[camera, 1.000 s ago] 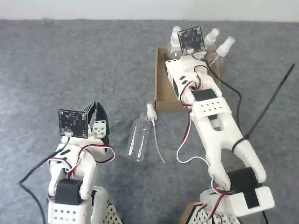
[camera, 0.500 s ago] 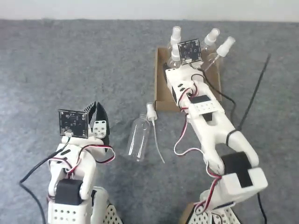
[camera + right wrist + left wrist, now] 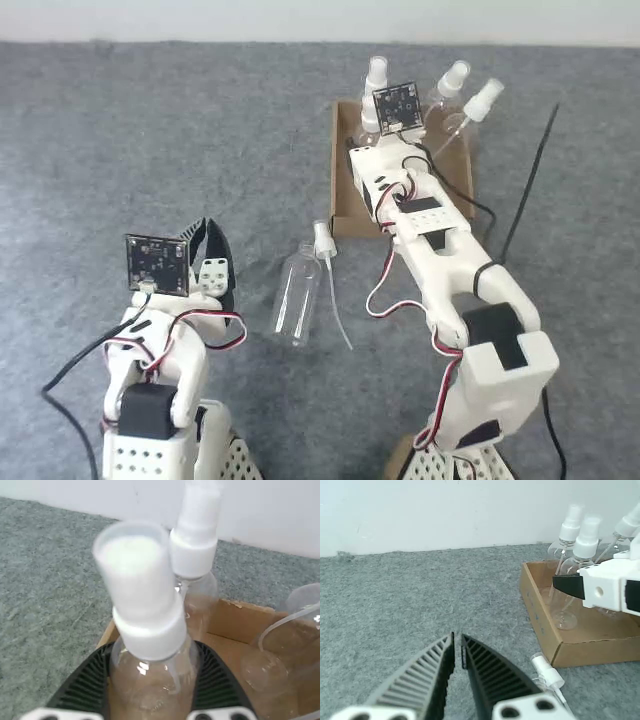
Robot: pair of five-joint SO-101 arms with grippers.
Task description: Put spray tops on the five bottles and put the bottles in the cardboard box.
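Boxing a capped bottle (image 3: 150, 630), clamped in the right pincer (image 3: 150, 682) inside the cardboard box (image 3: 341, 170). Next, likely: letting go, then fetching the lying bottle (image 3: 297, 295) with the closed, empty left pincer (image 3: 458, 647).

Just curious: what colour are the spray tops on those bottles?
White; the spray top shows best in the right wrist view.

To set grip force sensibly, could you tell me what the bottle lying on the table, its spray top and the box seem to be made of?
The lying bottle looks like clear, glossy plastic: the grey mat shows through it. Its spray top seems smooth opaque white plastic. The box is brown, matte cardboard by its look.
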